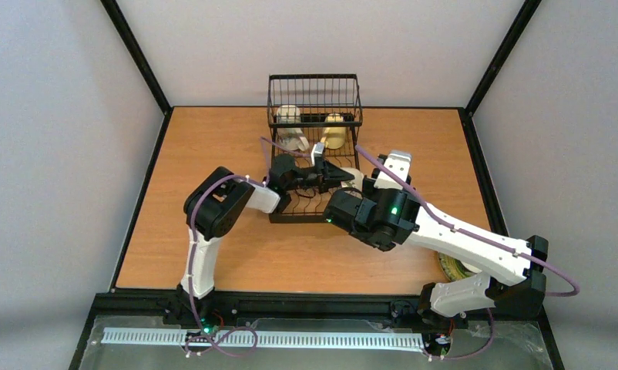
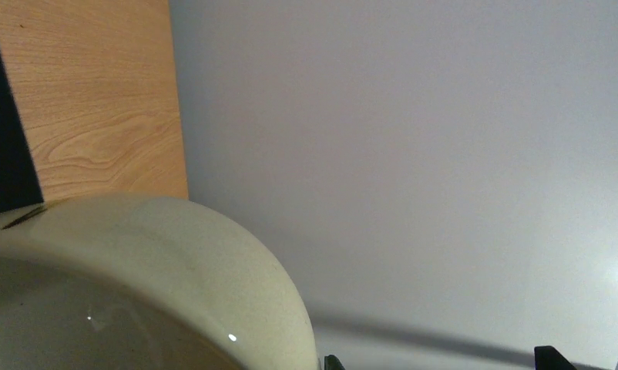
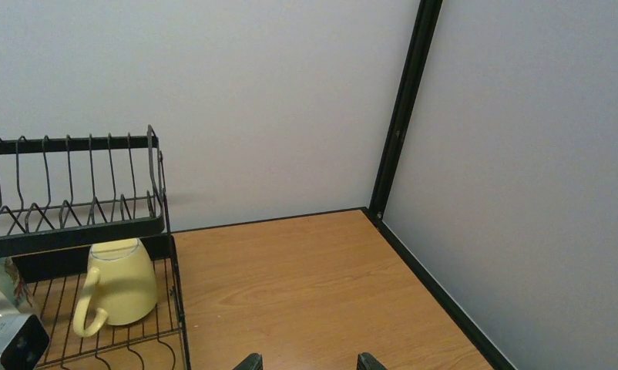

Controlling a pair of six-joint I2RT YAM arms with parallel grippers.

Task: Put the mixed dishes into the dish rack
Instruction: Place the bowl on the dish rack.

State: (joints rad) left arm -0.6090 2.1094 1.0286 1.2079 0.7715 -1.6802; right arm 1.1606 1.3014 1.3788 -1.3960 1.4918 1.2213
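Low on the right of the top view, the lime-green plate [image 1: 449, 267] peeks out from under the right arm. It lies on the table [image 1: 206, 254], not yet loaded. The right pincer [image 3: 307, 361] is spread with nothing in it and hangs beside the rack, likely to keep out of the way. In the middle of the top view, the left pincer [image 1: 338, 175] is spread wide open. It is empty beside the white bowl [image 2: 136, 293] over the low tray of the dish rack [image 1: 314, 76]. Higher up, in the rack's tall far part, sit the white mug [image 1: 289, 116] and the cream-yellow mug [image 3: 125, 281].

The left wrist view shows the bowl's shiny inside up close, but the top view shows only a bit of it. The right wrist view shows the yellow mug upside down, good for dripping dry. Only the top view shows both arms and the plate
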